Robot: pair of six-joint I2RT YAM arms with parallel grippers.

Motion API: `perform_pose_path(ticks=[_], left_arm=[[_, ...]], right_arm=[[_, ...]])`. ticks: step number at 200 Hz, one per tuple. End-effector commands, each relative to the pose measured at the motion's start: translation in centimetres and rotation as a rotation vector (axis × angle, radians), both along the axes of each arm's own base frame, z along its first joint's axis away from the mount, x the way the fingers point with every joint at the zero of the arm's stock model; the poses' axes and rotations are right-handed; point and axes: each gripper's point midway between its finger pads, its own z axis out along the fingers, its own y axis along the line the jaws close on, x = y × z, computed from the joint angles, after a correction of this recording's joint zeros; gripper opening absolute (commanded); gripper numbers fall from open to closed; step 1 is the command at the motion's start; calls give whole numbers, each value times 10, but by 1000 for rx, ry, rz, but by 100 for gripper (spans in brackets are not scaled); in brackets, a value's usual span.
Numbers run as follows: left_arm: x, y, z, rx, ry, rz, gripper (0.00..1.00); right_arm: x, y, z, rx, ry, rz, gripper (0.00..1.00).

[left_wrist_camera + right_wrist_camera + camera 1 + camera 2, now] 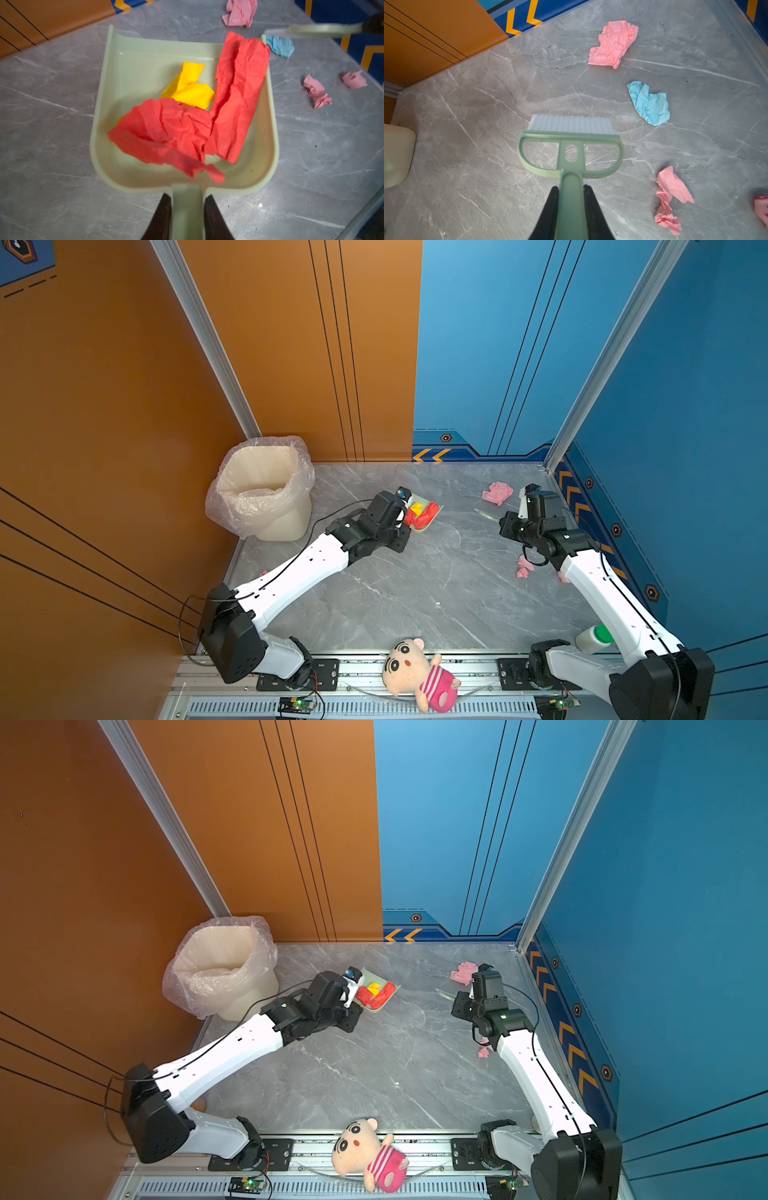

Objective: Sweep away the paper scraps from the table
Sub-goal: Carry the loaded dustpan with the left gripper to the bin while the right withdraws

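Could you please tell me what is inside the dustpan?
In the dustpan lie red scraps and a yellow scrap. The red ones cover part of the yellow one; anything beneath is hidden.

dustpan [420, 502] at my left arm [299, 572], red scrap [426, 516] and yellow scrap [417, 510] inside | pink scrap [497, 492] far right on desk [415, 593] | pink bits [524, 568] beside my right arm [602, 593] | lined bin [266, 489] far left | doll [415, 672] on front rail [361, 668]

No lettering, number or brand is legible anywhere; the only signs are orange chevron marks [416, 455] on the dark blue wall band [461, 452]; black hexagon emblems [446, 438] sit alongside.
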Motion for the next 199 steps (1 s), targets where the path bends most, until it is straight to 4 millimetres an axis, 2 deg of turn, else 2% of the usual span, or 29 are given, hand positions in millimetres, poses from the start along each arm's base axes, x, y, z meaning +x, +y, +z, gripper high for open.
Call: perform_pose_path(ticks=[1, 45, 88, 113, 139, 151, 199], left_arm=[[-8, 25, 22, -2, 7, 13, 14], [-5, 85, 65, -9, -39, 142, 15], [6, 142, 96, 12, -62, 277, 15], [17, 168, 114, -77, -68, 366, 15], [32, 199, 122, -180, -45, 475, 15], [39, 208, 123, -252, -24, 504, 15], [68, 223, 126, -525, 57, 540, 15]], right_arm=[[6, 3, 11, 4, -10, 29, 0], [15, 12, 3, 28, 14, 53, 0], [18, 15, -3, 34, 26, 64, 0], [18, 18, -7, 41, 40, 73, 0], [18, 21, -9, 45, 45, 80, 0], [18, 22, -10, 45, 47, 83, 0], [19, 26, -12, 56, 50, 94, 0]])
